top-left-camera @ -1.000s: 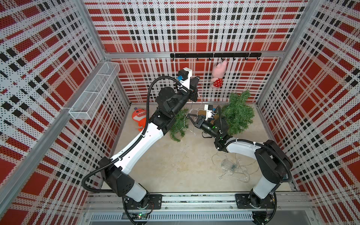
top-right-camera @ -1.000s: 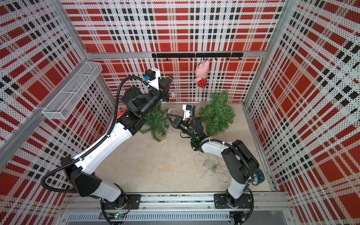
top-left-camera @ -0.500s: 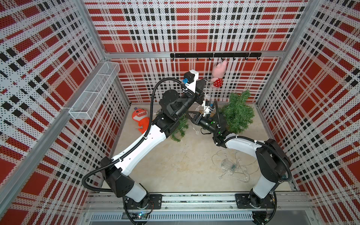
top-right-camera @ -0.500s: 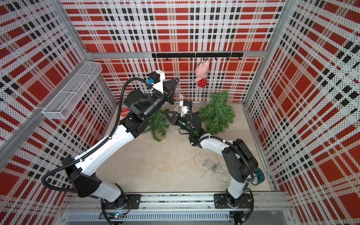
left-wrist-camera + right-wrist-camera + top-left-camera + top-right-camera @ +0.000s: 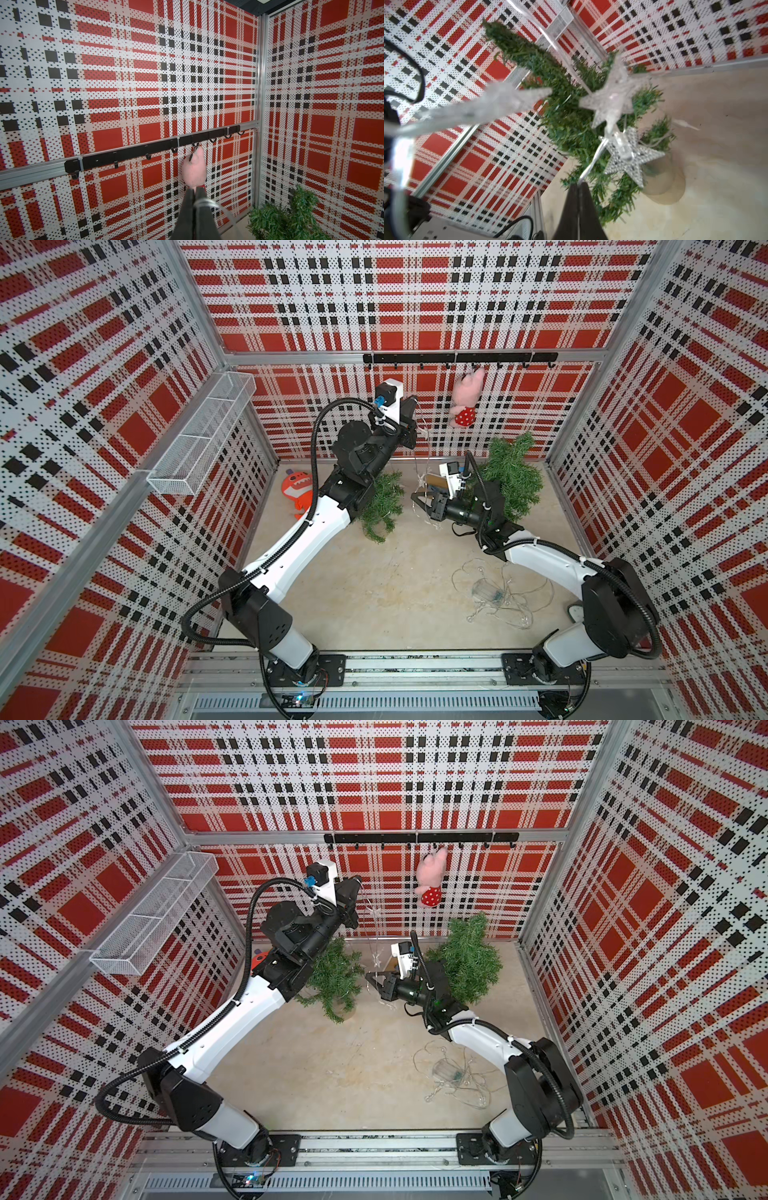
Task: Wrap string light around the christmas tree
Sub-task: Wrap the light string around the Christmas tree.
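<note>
Currently, left gripper (image 5: 412, 405): raised high by the back wall, jaws pressed together on the clear wire of the string light (image 5: 423, 448). In the wrist view the wire loops out from between the fingers (image 5: 187, 207).
Right gripper (image 5: 417, 499): low, just beside the tree (image 5: 382, 506), jaws pinched on the same wire.
String light: hangs from the left gripper down to the right one. Two stars (image 5: 627, 153) dangle just past the right tips, in front of the tree. The rest lies loose on the floor (image 5: 374, 593) near the right arm.
Tree: stands under the left forearm, across from the right tips.
Far tree (image 5: 513, 477): behind the right wrist, by the back wall.
Plush (image 5: 465, 400): hangs from the hook rail (image 5: 415, 358).
</note>
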Motion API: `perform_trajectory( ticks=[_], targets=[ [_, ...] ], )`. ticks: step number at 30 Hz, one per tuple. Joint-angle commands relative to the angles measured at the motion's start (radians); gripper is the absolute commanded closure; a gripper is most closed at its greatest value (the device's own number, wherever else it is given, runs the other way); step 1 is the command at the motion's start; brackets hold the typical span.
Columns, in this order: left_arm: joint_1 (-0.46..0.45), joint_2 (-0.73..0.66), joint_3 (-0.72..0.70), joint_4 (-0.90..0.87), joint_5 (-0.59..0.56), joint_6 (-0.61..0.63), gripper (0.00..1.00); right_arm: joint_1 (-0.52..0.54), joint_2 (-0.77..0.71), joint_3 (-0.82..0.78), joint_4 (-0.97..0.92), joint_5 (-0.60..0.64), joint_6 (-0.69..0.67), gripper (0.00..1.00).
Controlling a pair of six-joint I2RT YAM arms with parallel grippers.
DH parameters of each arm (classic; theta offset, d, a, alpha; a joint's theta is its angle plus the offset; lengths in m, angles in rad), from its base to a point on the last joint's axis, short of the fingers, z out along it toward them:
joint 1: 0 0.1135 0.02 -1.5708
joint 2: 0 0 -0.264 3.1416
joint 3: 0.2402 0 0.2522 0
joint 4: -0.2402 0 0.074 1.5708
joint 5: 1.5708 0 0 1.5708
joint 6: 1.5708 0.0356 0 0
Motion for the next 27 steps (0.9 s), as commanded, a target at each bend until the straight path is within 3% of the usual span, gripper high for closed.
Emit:
perform_trajectory(
  ticks=[1,2,5,8,11,14,19,21,24,27],
  targets=[
    [0.002,0.038,0.042,0.004,-0.034,0.027,1.00,0.022,-0.035,0.015,-0.211,-0.131,-0.176,0.97],
    [0.002,0.045,0.041,0.006,-0.030,0.020,1.00,0.020,-0.057,0.000,-0.187,-0.131,-0.175,0.97],
    [-0.021,0.051,0.023,0.015,0.026,-0.043,1.00,-0.012,-0.099,-0.015,-0.121,0.077,-0.128,1.00],
    [-0.102,0.042,-0.008,0.027,0.043,-0.046,1.00,-0.030,-0.022,0.082,-0.115,0.186,-0.083,1.00],
    [-0.165,0.018,-0.040,0.034,0.063,-0.082,1.00,-0.023,0.031,0.091,0.113,0.233,0.030,1.00],
    [-0.170,-0.010,-0.098,0.047,0.047,-0.115,1.00,-0.024,0.057,0.099,0.354,0.168,0.133,1.00],
    [-0.089,-0.009,-0.170,0.083,0.067,-0.155,1.00,-0.027,0.128,0.069,0.720,-0.038,0.383,0.96],
    [-0.053,0.006,-0.173,0.092,0.067,-0.151,1.00,-0.044,0.127,0.030,0.675,-0.048,0.400,0.94],
    [-0.001,0.039,-0.119,0.089,0.081,-0.147,1.00,-0.052,0.094,0.020,0.274,-0.024,0.213,0.94],
    [0.022,0.058,0.006,0.048,0.090,-0.127,1.00,-0.057,0.065,0.013,-0.079,0.110,0.035,0.96]
  ],
)
